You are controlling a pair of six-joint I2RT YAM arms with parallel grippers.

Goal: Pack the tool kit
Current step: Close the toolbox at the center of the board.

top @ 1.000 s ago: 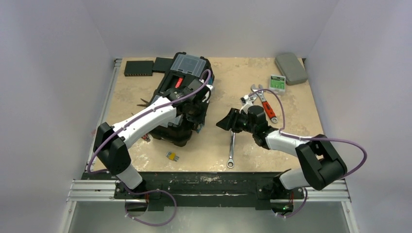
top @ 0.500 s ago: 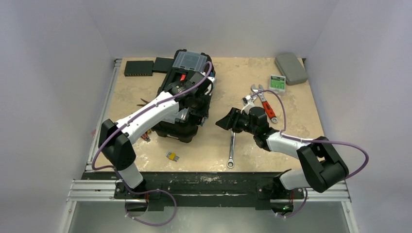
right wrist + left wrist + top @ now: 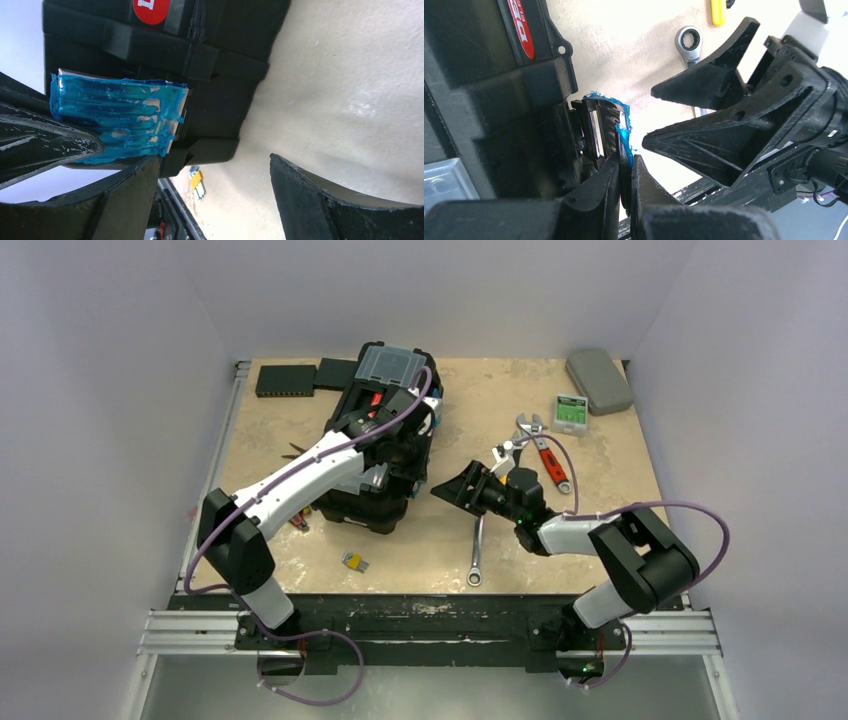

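Now left hand (image 3: 625, 182) pinched on ribbed blue-smeared latch (image 3: 115, 117) of matte black plastic toolbox (image 3: 362, 505); right hand (image 3: 212, 165) wide open, empty.

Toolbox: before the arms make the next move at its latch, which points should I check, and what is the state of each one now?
1. The left gripper is shut on the blue latch: ok.
2. The right gripper is open: ok.
3. The right gripper is apart from the blue latch: cannot tell, they are very close.
4. The blue latch is fastened on the toolbox: cannot tell.
5. All tools are packed: not ok, a silver wrench and a red-handled wrench lie on the table.
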